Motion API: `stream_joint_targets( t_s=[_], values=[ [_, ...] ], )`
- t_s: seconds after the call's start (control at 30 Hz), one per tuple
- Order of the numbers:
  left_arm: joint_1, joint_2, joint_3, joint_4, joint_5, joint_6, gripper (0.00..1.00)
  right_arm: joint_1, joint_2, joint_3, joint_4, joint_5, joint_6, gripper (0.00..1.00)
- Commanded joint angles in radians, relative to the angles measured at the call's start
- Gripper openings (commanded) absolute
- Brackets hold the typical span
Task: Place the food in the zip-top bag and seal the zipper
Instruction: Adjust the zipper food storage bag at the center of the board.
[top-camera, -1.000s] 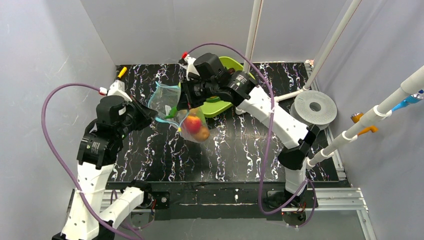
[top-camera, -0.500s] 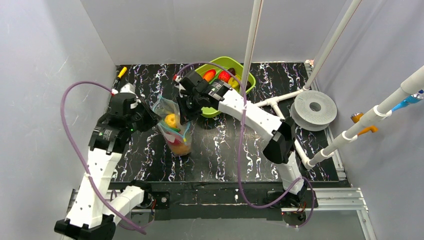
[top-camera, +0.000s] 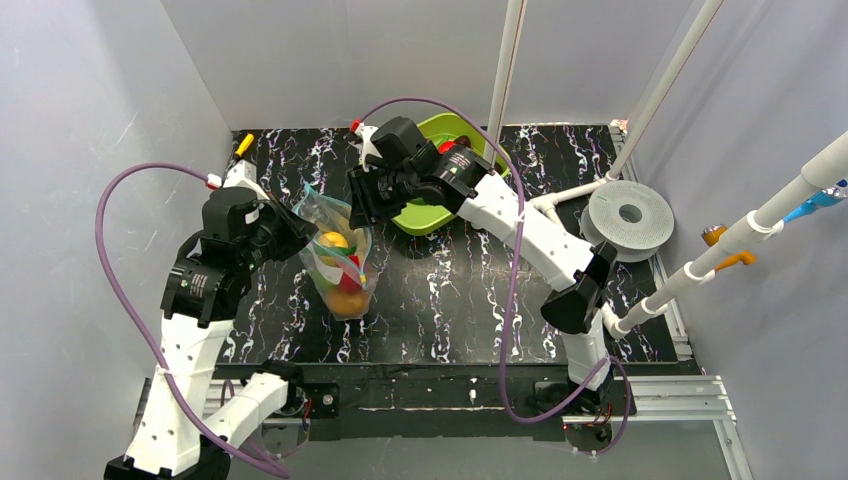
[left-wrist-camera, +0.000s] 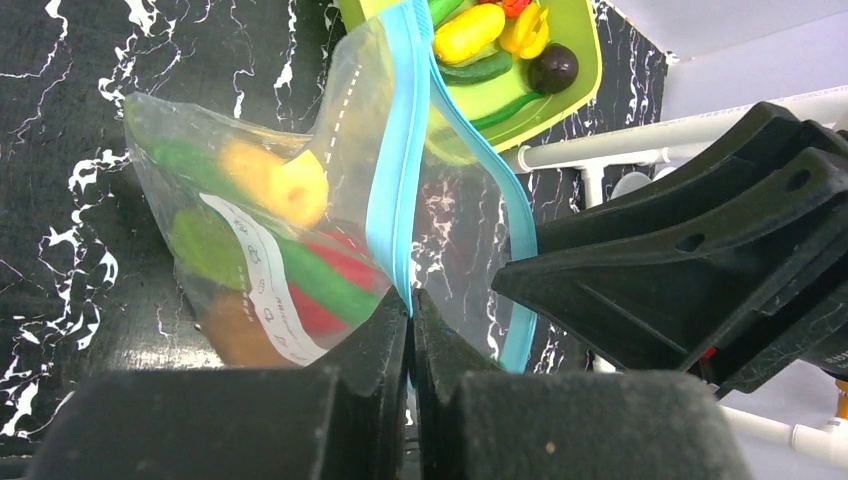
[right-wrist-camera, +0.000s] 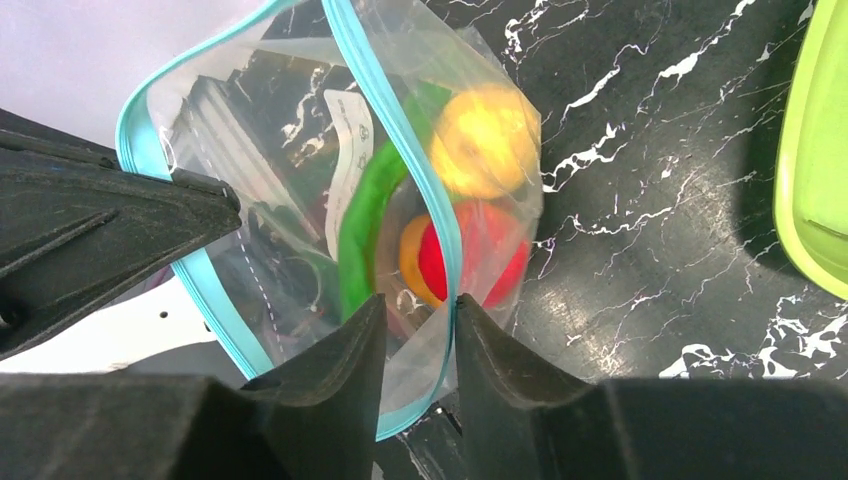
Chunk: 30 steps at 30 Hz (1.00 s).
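The clear zip-top bag (top-camera: 335, 262) hangs above the table between both grippers, its mouth gaping. Inside lies food: a yellow piece (right-wrist-camera: 483, 140), a red one (right-wrist-camera: 480, 262), a green one (right-wrist-camera: 362, 215) and an orange one (left-wrist-camera: 232, 325). My left gripper (left-wrist-camera: 411, 298) is shut on the blue-teal zipper (left-wrist-camera: 395, 150) at one side of the mouth. My right gripper (right-wrist-camera: 420, 305) stands open, the opposite zipper strip (right-wrist-camera: 390, 110) and loose film passing between its parted fingers. In the top view the left gripper (top-camera: 297, 228) and right gripper (top-camera: 358, 212) flank the bag's top.
A lime-green tray (top-camera: 430, 215) behind the bag holds more food (left-wrist-camera: 470, 30). A grey spool (top-camera: 628, 218) lies at the right, with white pipes (top-camera: 505, 60) rising near the tray. The table is black marble-patterned (top-camera: 470, 300).
The bag has swung from a slant to hanging down with the food at its bottom. The right gripper's jaws, pinched on the rim before, have parted. The left grip holds.
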Motion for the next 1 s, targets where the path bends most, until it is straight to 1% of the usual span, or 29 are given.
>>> stream_joint_targets(
  t_s=[0.0,0.1,0.27,0.37,0.47,0.63,0.7,0.73,0.77,0.8,0.87,0.93,0.97],
  values=[
    [0.005,-0.003,0.005,0.014,-0.007,0.002,0.00,0.003,-0.045,0.015,0.031,-0.006,-0.020,0.45],
    [0.005,-0.002,-0.010,0.025,0.001,-0.004,0.00,0.011,-0.054,-0.023,0.039,-0.005,-0.030,0.62],
    [0.006,0.000,-0.011,0.027,0.001,-0.008,0.00,0.018,-0.051,-0.038,0.009,-0.005,-0.055,0.79],
    [0.005,-0.004,-0.013,0.030,0.001,-0.010,0.00,0.021,-0.054,-0.064,0.006,-0.014,-0.063,0.81],
    [0.005,-0.002,-0.010,0.030,0.001,-0.011,0.00,0.027,-0.054,-0.084,0.006,-0.056,-0.062,0.79],
    [0.005,0.004,-0.006,0.032,0.001,-0.011,0.00,0.057,-0.057,-0.136,0.044,-0.105,-0.063,0.82],
    [0.006,0.004,-0.006,0.035,0.001,-0.011,0.00,0.061,-0.040,-0.137,0.040,-0.117,-0.061,0.78],
    [0.005,0.004,-0.006,0.034,0.001,-0.011,0.00,0.062,-0.031,-0.140,0.036,-0.121,-0.059,0.72],
    [0.005,0.003,-0.005,0.034,0.001,-0.011,0.00,0.062,-0.026,-0.148,0.033,-0.121,-0.058,0.61],
    [0.006,0.002,-0.006,0.032,0.001,-0.011,0.00,0.062,-0.023,-0.154,0.032,-0.123,-0.058,0.53],
    [0.006,0.001,-0.004,0.029,0.001,-0.009,0.00,0.063,-0.022,-0.168,0.032,-0.126,-0.057,0.39],
    [0.005,0.001,-0.004,0.028,0.001,-0.008,0.00,0.063,-0.024,-0.180,0.034,-0.140,-0.055,0.35],
    [0.005,-0.001,-0.006,0.027,0.000,-0.007,0.00,0.064,-0.025,-0.184,0.036,-0.142,-0.056,0.35]
  ],
)
